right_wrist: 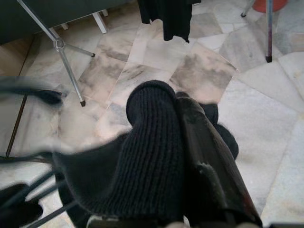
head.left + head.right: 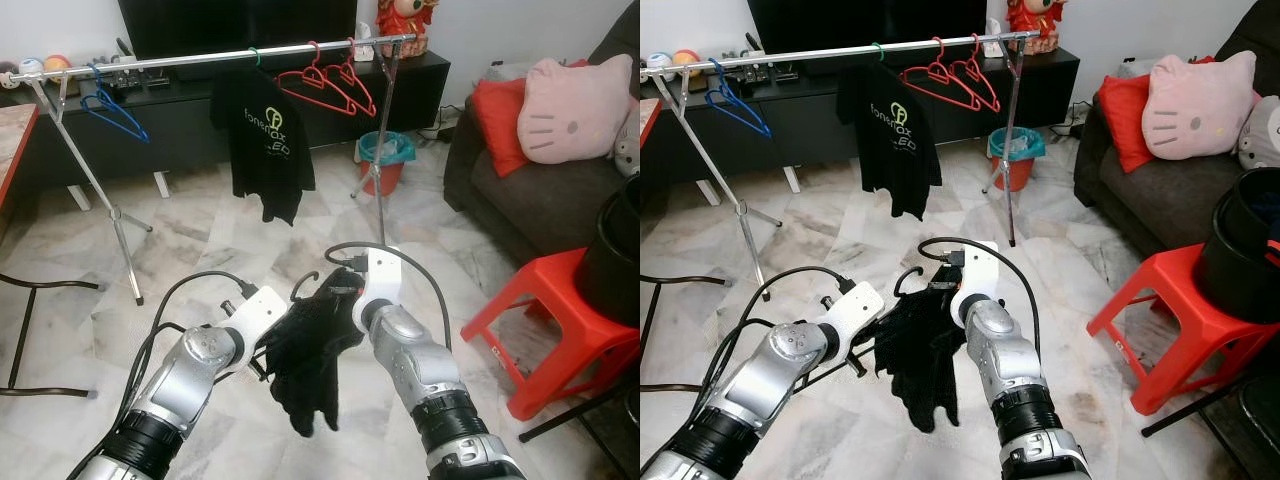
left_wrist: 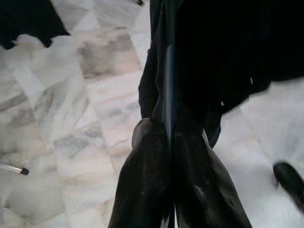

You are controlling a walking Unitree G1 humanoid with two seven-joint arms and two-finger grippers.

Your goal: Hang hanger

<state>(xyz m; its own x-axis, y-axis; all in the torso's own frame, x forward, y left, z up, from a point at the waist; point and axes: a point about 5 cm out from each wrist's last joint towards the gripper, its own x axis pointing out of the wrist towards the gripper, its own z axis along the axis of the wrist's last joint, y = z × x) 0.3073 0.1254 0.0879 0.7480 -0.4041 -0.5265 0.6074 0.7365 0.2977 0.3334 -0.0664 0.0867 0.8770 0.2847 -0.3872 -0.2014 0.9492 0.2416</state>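
Pinched shut with the left gripper (image 3: 168,128) on the thin bar of the hanger (image 3: 167,85). Pinched shut with the right gripper (image 1: 173,102) on the black cloth (image 2: 310,360) draped over it. Held low at 6 o'clock, with the hook (image 2: 305,282) poking up, well apart from the rail (image 2: 220,58) up at 12. Could slide off the hanger on the way up, from a pull on soft cloth alone. Could tip and miss the rail with uneven lifting. Could bump the shirt (image 2: 262,140) at 11 if brought in too close.
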